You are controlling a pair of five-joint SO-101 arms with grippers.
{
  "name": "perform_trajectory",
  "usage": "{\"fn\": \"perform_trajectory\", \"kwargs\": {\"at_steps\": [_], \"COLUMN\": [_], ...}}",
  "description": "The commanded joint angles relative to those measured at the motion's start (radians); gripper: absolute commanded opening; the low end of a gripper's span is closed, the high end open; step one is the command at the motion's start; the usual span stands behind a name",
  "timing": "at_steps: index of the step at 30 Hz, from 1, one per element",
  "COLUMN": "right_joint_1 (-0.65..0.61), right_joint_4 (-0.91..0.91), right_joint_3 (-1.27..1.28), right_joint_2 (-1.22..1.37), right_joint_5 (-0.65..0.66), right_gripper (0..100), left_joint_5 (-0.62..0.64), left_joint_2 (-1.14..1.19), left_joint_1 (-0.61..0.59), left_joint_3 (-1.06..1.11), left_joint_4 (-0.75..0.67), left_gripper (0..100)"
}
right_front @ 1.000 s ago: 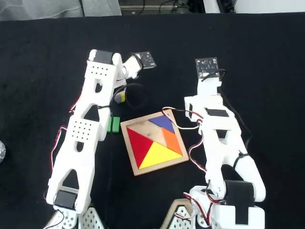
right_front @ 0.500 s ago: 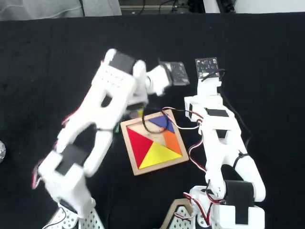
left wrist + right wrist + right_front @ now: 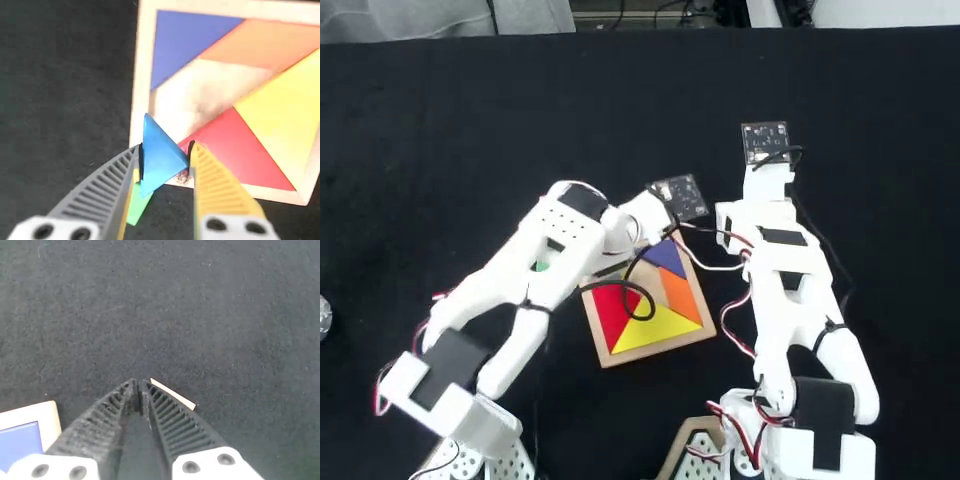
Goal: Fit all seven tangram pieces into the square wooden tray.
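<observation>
The square wooden tray (image 3: 603, 352) lies between the two arms. It holds a red triangle (image 3: 607, 305), a yellow triangle (image 3: 655, 325), an orange piece (image 3: 678, 290) and a dark blue piece (image 3: 665, 258). In the left wrist view my left gripper (image 3: 165, 149) is shut on a light blue triangle (image 3: 159, 161), held on edge just above the tray's rim (image 3: 142, 90) beside a bare wood patch (image 3: 200, 97). A green piece (image 3: 135, 211) lies on the cloth below it. My right gripper (image 3: 137, 385) is shut on nothing, over black cloth beside a tray corner (image 3: 35, 412).
Black cloth covers the whole table. The left arm (image 3: 565, 240) lies across the tray's left side, with a black cable looping over the red piece. The right arm (image 3: 775, 250) stands close to the tray's right edge. A small pale strip (image 3: 172, 394) lies by the right fingertips.
The left arm has swung from beyond the tray's left side to over the tray's far-left part, hiding the green piece. The right arm has barely shifted.
</observation>
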Motion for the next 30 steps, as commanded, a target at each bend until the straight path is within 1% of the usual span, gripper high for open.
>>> {"fn": "perform_trajectory", "kwargs": {"at_steps": [1,6,16,20,23,30], "right_joint_1": [0.057,0.11,0.109,0.11,0.11,0.109], "right_joint_4": [-0.04,-0.06,-0.068,-0.068,-0.068,-0.068], "right_joint_3": [-0.085,-0.087,-0.085,-0.085,-0.085,-0.085], "right_joint_2": [-0.008,-0.008,-0.008,-0.008,-0.008,-0.008], "right_joint_5": [-0.054,-0.115,-0.114,-0.114,-0.114,-0.11], "right_gripper": [1.1,1.1,1.1,1.1,1.1,1.1], "left_joint_5": [-0.012,-0.011,-0.009,-0.006,-0.006,-0.011], "left_joint_2": [0.092,0.195,0.209,0.207,0.218,0.272], "left_joint_1": [0.016,0.015,0.036,0.056,0.05,0.044], "left_joint_3": [-0.074,-0.13,-0.162,-0.203,-0.248,-0.246], "left_joint_4": [-0.012,-0.012,-0.009,0.048,0.051,0.06], "left_gripper": [15,15,15,15,15,15]}}
